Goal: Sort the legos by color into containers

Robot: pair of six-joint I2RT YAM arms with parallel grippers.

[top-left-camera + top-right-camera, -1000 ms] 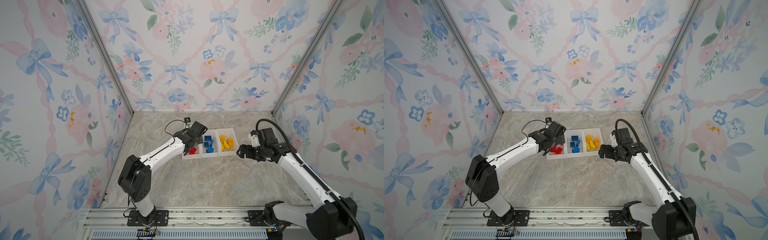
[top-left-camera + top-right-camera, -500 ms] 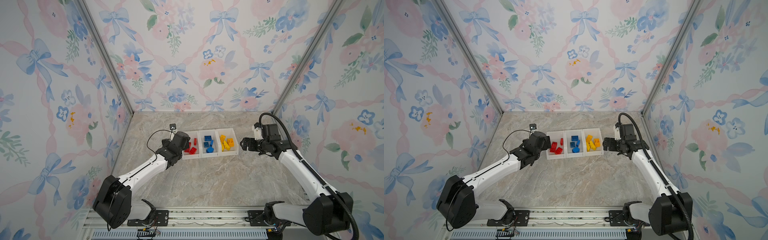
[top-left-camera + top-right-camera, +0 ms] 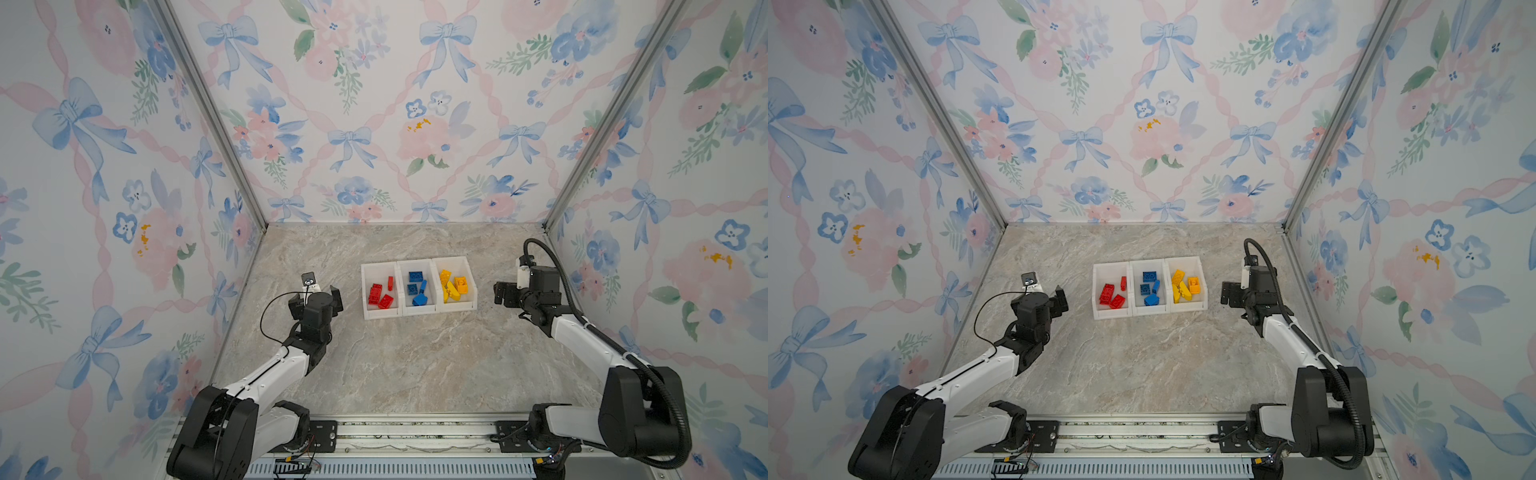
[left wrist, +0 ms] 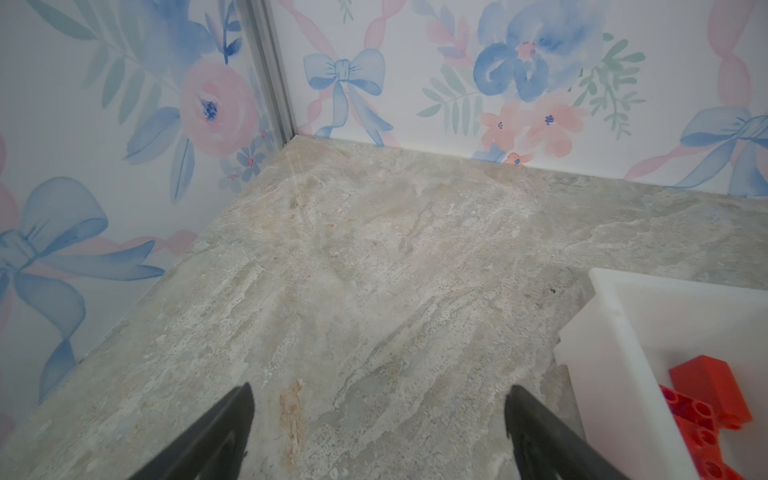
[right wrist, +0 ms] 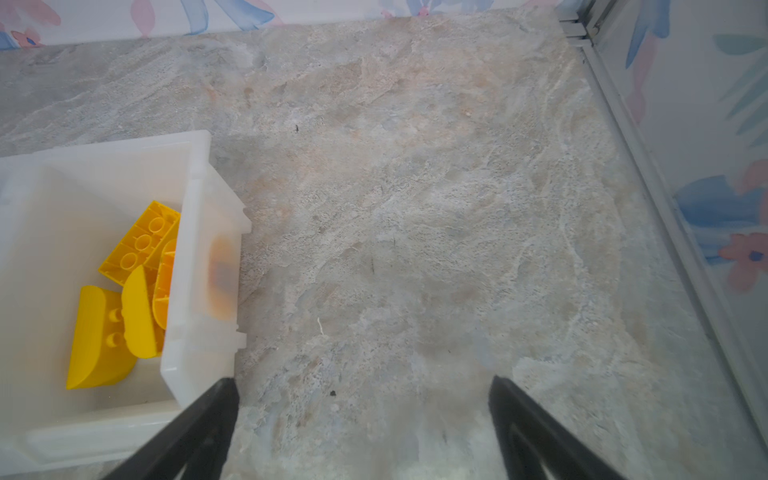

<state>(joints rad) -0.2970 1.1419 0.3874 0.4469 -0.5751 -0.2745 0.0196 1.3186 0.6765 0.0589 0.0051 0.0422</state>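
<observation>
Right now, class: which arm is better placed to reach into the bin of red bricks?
Left. The open left claw hovers beside the red-brick bin, the row's left end; the right claw sits past the yellow-brick bin.

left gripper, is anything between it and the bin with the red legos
Nothing visible does. Only bare table lies between the open, empty left gripper and the red bin, which sits just off to its side.

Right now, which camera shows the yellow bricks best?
The right wrist view: the yellow bricks appear close up, studs and curves clear, though the bin wall hides part. In both top views the bricks are small specks. The left wrist view misses them.
</observation>
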